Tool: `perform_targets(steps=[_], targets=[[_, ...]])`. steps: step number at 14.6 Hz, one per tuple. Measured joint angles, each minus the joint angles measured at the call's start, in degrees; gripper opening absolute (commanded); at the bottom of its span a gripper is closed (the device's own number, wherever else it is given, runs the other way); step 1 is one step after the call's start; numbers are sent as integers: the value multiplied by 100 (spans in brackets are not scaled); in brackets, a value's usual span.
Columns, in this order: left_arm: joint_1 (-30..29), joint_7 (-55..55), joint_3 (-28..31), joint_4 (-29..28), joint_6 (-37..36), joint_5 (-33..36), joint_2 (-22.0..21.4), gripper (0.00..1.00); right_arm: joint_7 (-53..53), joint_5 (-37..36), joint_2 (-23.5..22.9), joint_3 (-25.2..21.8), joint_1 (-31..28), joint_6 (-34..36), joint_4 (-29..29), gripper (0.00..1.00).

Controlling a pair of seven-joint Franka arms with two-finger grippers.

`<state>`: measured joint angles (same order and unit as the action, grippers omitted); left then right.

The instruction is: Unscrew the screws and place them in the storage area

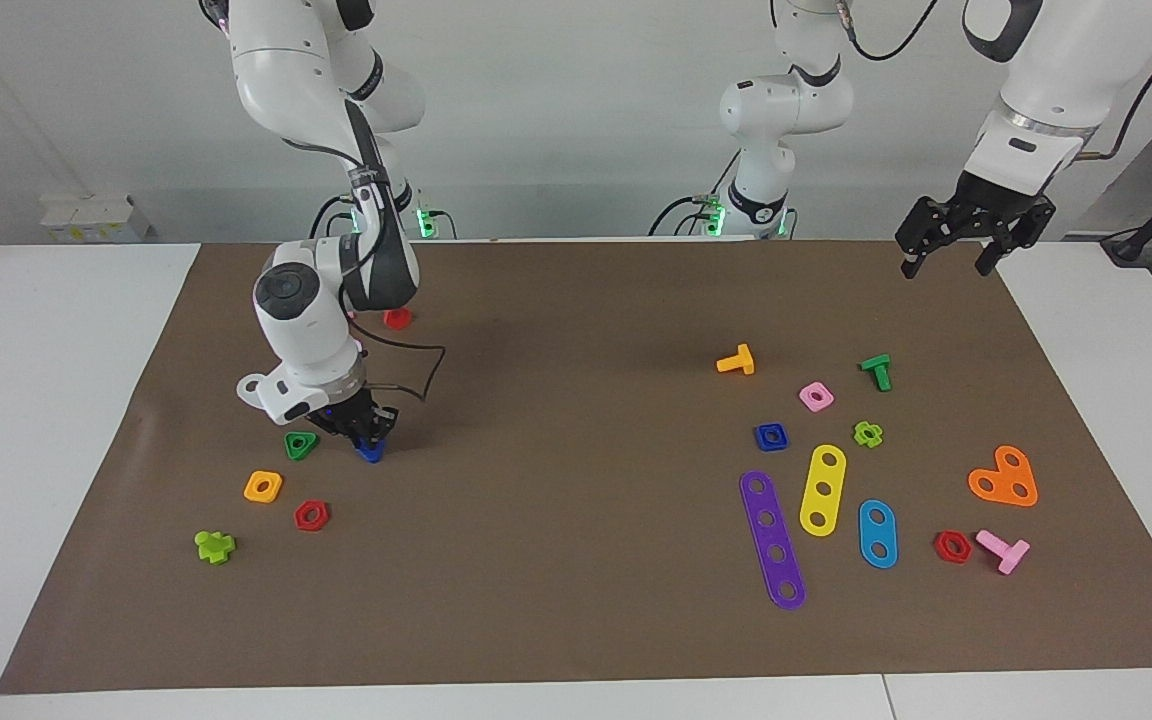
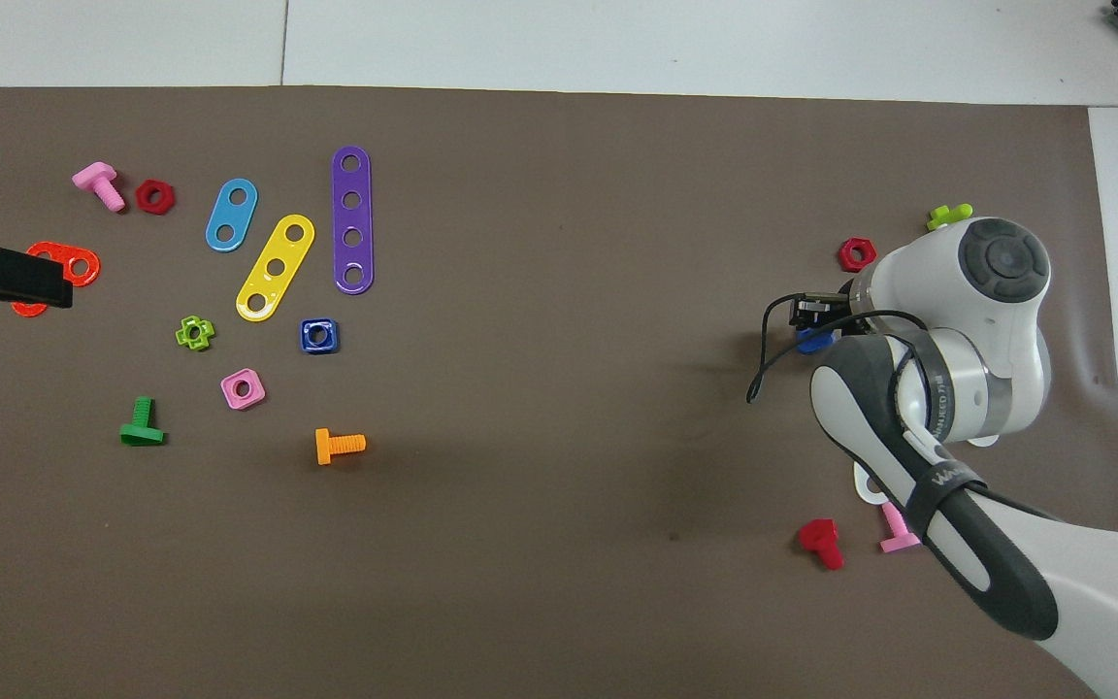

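Nearest the robots, at the right arm's end of the table (image 1: 86, 420), a red bolt (image 2: 822, 542) and a pink bolt (image 2: 900, 533) are lying on the brown mat (image 1: 576, 330). The left gripper (image 1: 966, 240) is hanging in the air over the mat's corner at the left arm's end, its jaws spread and holding nothing; that arm is waiting.

Farther out, the right gripper (image 1: 364, 428) is reaching down low over the mat, its jaws letting go of a blue screw (image 1: 369, 453), which is sitting at or just above the paper, just beside a green triangular nut (image 1: 300, 445). A white curved plate (image 1: 254, 386) is peeking out under the right arm's wrist.

Farther still in this storage area (image 1: 266, 560), an orange nut (image 1: 263, 487), a red hex nut (image 1: 311, 515) and a lime cross piece (image 1: 214, 546) are lying scattered apart.
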<state>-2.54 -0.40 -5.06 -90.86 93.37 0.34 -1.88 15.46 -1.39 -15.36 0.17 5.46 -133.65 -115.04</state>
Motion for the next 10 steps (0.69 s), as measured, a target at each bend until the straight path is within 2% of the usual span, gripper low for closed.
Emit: perform_targets(steps=[7, 10], targets=[[0, 0, -6, -25, -11, 0, -2, 100, -231, 0, 1086, -2, -134, 923, 379, 99], [-2, -2, 9, -27, -12, 0, -2, 100, -533, 0, 1582, -18, -146, 1716, 688, 99]])
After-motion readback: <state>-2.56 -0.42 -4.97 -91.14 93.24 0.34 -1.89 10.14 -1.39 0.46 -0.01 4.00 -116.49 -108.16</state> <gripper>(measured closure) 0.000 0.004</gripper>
